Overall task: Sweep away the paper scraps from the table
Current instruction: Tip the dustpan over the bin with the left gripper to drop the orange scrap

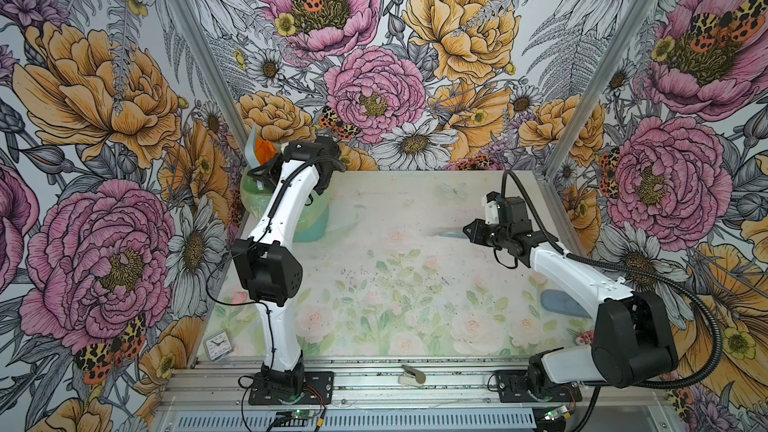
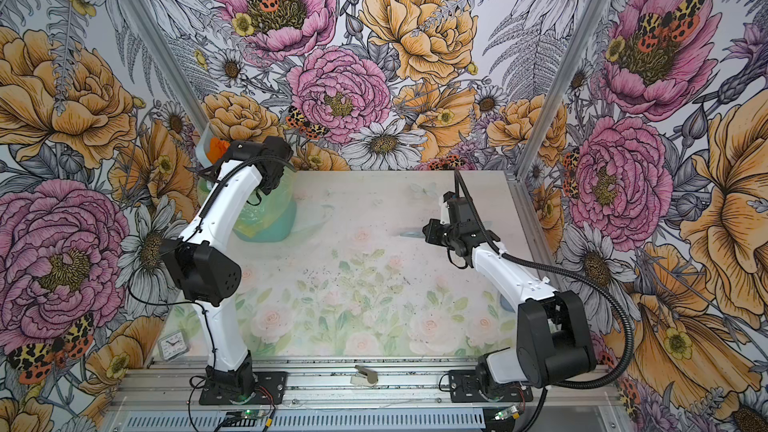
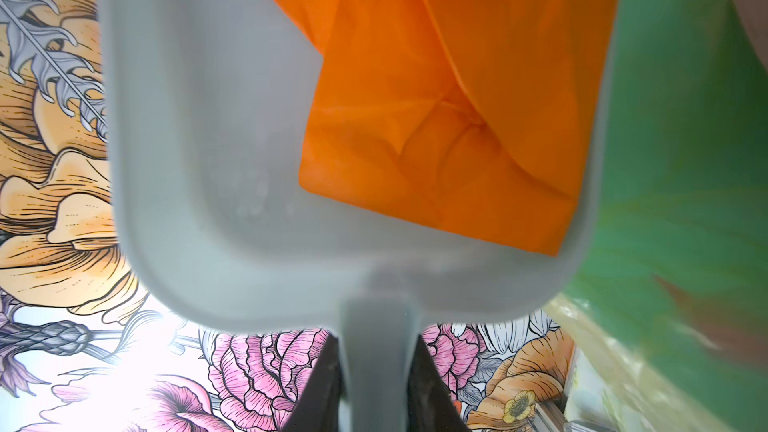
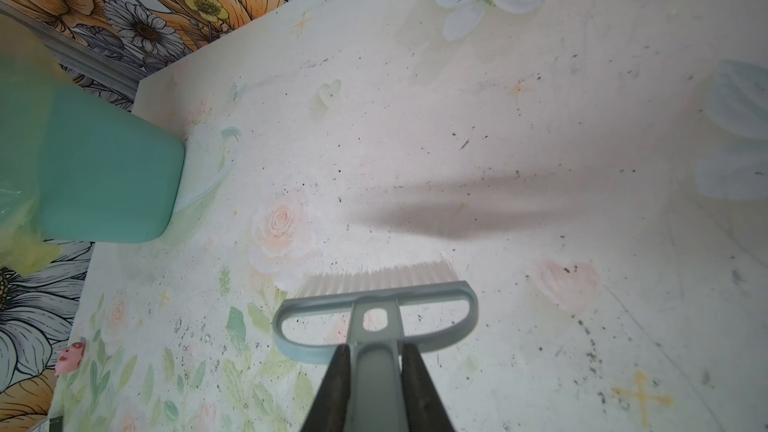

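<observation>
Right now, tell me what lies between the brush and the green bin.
Only bare, dark-specked table, seen in the right wrist view.

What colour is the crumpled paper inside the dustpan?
Bright orange. The paper in the dustpan shows best in the left wrist view.

so the bin (image 1: pixel 311 222) sits in the back left corner of the bench (image 1: pixel 395 209), dustpan (image 3: pixel 208 160) hanging right above it with a paper scrap (image 3: pixel 436 118) inside. brush (image 4: pixel 376 347) hovers over the right middle, and a little clock (image 1: pixel 218 346) lies at the front left corner
</observation>
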Controlling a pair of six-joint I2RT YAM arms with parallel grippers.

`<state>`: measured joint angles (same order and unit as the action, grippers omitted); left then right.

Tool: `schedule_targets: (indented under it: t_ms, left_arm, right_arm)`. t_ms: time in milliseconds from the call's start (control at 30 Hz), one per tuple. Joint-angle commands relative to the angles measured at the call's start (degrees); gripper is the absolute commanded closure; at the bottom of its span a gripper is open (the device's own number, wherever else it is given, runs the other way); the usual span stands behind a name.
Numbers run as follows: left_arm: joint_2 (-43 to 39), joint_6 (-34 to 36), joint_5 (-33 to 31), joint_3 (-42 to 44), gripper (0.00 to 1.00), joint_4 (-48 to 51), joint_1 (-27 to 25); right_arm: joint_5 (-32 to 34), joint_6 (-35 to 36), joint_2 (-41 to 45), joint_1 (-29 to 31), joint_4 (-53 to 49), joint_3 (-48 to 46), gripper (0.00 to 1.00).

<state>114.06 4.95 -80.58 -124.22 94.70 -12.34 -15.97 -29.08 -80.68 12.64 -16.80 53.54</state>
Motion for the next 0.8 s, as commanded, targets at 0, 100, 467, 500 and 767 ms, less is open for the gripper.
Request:
schedule_targets:
  t_ms: [0, 100, 467, 500, 767]
  left_arm:
    - [0.7, 0.5, -3.5, -0.8, 0.89, 0.7, -0.2]
    - [0.7, 0.5, -4.1, -0.3, 0.89, 0.7, -0.6]
    - [-0.4, 0.3, -0.9, -0.2, 0.89, 0.7, -0.3]
    - [-0.5, 0.2, -0.1, -0.6, 0.89, 0.6, -0.3]
    - [-1.8, 0.0, 11.2, -7.3, 0.88, 0.7, -0.5]
  right_arm:
    - [-0.8, 0.2, 1.4, -0.5, 2.0, -0.4, 1.0]
    - [-0.9, 0.2, 1.5, -1.0, 2.1, -0.6, 1.0]
    - [-1.6, -0.1, 1.3, -1.6, 2.6, -0.8, 1.0]
    - [-1.6, -0.2, 1.3, -1.6, 2.5, -0.8, 1.0]
    - [-2.0, -0.5, 1.7, -1.9, 2.4, -0.8, 1.0]
